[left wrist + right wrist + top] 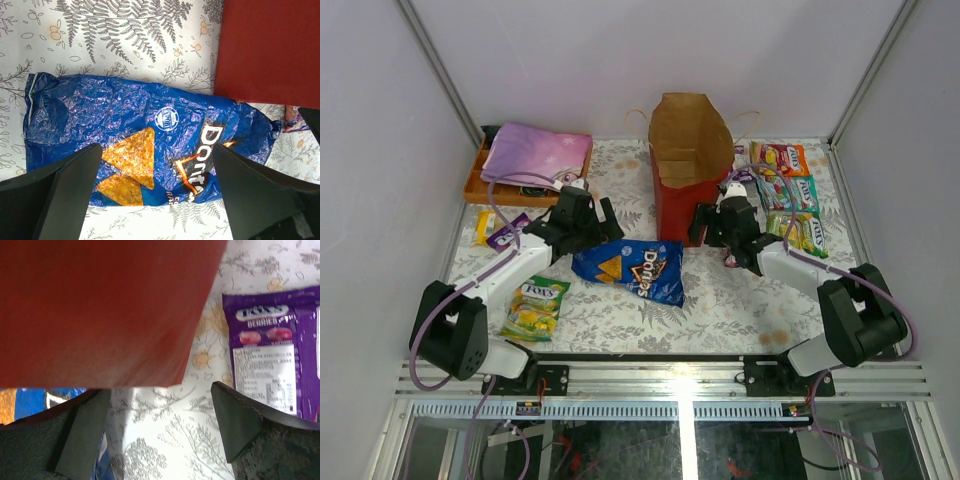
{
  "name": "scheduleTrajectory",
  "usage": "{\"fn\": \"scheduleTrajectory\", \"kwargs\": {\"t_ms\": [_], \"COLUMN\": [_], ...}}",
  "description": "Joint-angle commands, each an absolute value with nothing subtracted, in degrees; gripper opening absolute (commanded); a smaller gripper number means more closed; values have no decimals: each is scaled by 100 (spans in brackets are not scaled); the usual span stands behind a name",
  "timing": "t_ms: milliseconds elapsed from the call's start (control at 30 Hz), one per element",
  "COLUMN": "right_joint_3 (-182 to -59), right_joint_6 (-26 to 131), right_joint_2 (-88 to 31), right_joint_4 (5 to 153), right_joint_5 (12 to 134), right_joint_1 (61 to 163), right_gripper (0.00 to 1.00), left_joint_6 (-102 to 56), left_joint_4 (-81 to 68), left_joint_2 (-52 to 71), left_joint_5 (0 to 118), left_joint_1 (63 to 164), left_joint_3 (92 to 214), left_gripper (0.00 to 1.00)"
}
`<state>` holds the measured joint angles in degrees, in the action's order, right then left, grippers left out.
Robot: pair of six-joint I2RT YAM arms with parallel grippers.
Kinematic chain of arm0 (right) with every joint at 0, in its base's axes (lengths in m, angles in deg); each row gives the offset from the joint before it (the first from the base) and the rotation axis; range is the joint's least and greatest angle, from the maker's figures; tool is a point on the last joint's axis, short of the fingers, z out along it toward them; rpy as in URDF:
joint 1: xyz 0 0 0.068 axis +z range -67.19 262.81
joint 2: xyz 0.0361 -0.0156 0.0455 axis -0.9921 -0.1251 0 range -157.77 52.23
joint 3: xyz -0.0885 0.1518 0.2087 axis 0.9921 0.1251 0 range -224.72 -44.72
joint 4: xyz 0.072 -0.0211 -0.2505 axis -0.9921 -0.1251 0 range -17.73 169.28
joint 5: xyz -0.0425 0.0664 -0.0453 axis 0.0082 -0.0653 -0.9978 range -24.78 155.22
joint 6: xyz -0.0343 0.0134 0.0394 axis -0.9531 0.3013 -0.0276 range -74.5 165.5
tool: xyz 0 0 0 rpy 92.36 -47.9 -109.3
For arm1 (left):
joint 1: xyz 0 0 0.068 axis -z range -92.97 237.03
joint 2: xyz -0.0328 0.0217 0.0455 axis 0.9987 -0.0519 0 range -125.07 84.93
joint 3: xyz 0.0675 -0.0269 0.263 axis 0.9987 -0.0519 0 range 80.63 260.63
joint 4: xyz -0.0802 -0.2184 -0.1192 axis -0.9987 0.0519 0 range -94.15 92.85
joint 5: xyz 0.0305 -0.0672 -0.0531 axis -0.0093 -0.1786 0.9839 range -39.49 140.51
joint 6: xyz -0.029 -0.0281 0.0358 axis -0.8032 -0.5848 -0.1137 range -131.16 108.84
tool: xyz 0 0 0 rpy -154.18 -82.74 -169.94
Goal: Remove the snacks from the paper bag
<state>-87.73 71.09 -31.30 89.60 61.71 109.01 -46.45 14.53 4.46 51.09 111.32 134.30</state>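
Red paper outside, brown kraft inside: the paper bag (688, 165) stands upright at the middle of the fern-print table (720, 300), mouth open, thin handles splayed behind. Only bare brown wall shows inside. The bottom is out of sight, so I cannot tell if anything is left in it.

- Blue Doritos bag (630, 270): flat on the table, just left of the paper bag's base, crumpled and glossy.
- Left gripper (605, 232): hangs over the Doritos bag, jaws wide apart, gripping nothing.
- Right gripper (700, 228): close against the paper bag's right lower wall, jaws also spread, nothing between them.
- Orange tray (475, 185) at far left, holding a pink-purple cloth (535, 152).
- Small packs already out: three Fox's packs (800, 192) in a column at far right, a purple berries pack (270, 355) just right of the right gripper, a green-yellow pack (535, 305) near the left arm, and a yellow packet (485, 228) and a purple one (510, 232) at the left edge.

Judgement: most of the unloading looks done.

Risks:
- The paper bag is tall and light. A sideways brush from the right gripper at its base could topple it onto the Doritos bag.
- A finger going in over the rim could snag a handle or crush the wall.
- The glossy film may slip from a shallow pinch.
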Motion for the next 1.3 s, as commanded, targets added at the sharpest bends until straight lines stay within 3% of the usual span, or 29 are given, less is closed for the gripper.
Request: {"fn": "scheduleTrajectory", "kwargs": {"t_ms": [0,533,667,900,1100,1267], "right_joint_3": [-9360,-10986,-10563,-9162,-8822,-8141], "right_joint_6": [7148,6698,6764,7252,7407,7312], "right_joint_2": [-3438,-4558,-3699,-1885,-1029,86], "right_joint_4": [9619,9114,9011,9006,7504,7374], "right_joint_5": [6022,5975,6379,6992,6617,6164], "right_joint_1": [10933,10909,10906,10900,10901,10905], "right_gripper": [88,91,100,99,99,99], "left_joint_6": [-4585,-4308,-4227,-3830,-3513,-3350], "left_joint_4": [1372,2198,2341,2357,2226,2016], "left_joint_2": [603,897,1135,1483,2030,2711], "left_joint_5": [5039,5412,5219,5077,5078,5021], "left_joint_1": [11077,10784,10742,10743,10746,10747], "left_joint_3": [13440,14215,14258,14410,14270,13894], "left_gripper": [91,93,94,98,100,100]}}
